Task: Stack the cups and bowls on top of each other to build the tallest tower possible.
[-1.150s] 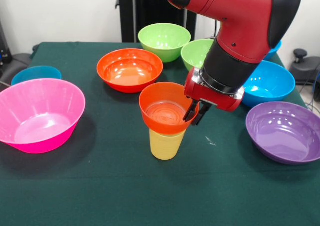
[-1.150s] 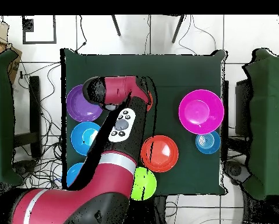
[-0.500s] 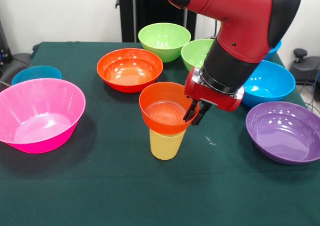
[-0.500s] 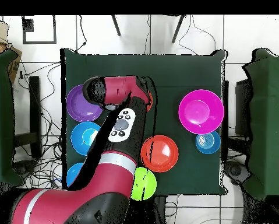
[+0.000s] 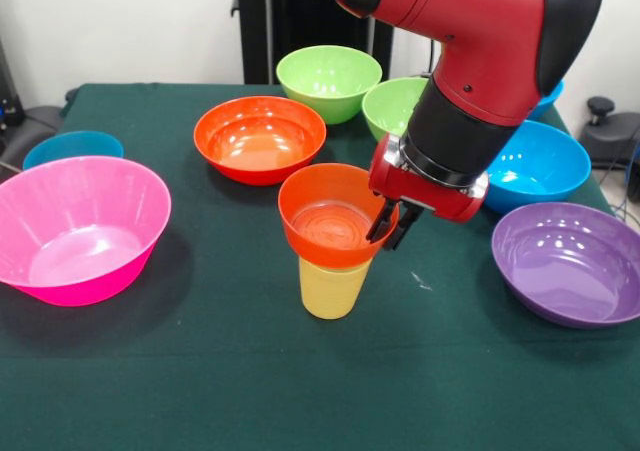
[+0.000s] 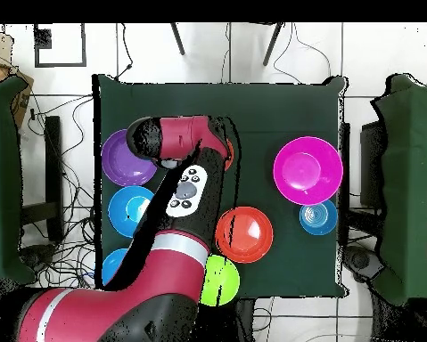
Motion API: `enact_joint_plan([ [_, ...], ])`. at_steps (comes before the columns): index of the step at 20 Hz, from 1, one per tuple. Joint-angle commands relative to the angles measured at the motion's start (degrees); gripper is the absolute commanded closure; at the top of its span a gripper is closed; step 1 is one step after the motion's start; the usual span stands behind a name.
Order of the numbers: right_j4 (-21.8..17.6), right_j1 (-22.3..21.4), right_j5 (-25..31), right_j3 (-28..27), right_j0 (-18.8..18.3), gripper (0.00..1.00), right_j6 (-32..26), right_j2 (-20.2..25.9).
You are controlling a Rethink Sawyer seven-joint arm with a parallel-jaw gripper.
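Green-clothed table [image 5: 200,371] with bowls spread around a small stack.

A small orange bowl [image 5: 330,214] sits on the pale-yellow cup [image 5: 333,288] at the table's middle. The gripper [image 5: 388,228] pinches that bowl's right rim, fingers narrow with the rim between them. Around it lie a larger orange bowl [image 5: 260,137], pink bowl [image 5: 75,229], purple bowl [image 5: 568,262], two lime green bowls [image 5: 328,81] and blue bowls [image 5: 540,163].

Pale yellow cup [image 5: 333,288] under small orange bowl [image 5: 334,214], just beside red and black gripper [image 5: 387,233]. Beyond it, bigger orange bowl [image 5: 260,138], lime green bowl [image 5: 328,82]. Pink bowl [image 5: 75,227], purple bowl [image 5: 567,263], dark green table [image 5: 230,371].
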Motion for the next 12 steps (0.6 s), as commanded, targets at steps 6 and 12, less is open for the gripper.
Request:
enact_joint_plan([
  [6, 0.23, 1.15, 2.01, 1.36, -0.52, 0.00, 3.43, 6.86],
  [12, 0.00, 0.92, 1.84, 1.75, -0.63, 0.00, 2.78, 7.01],
])
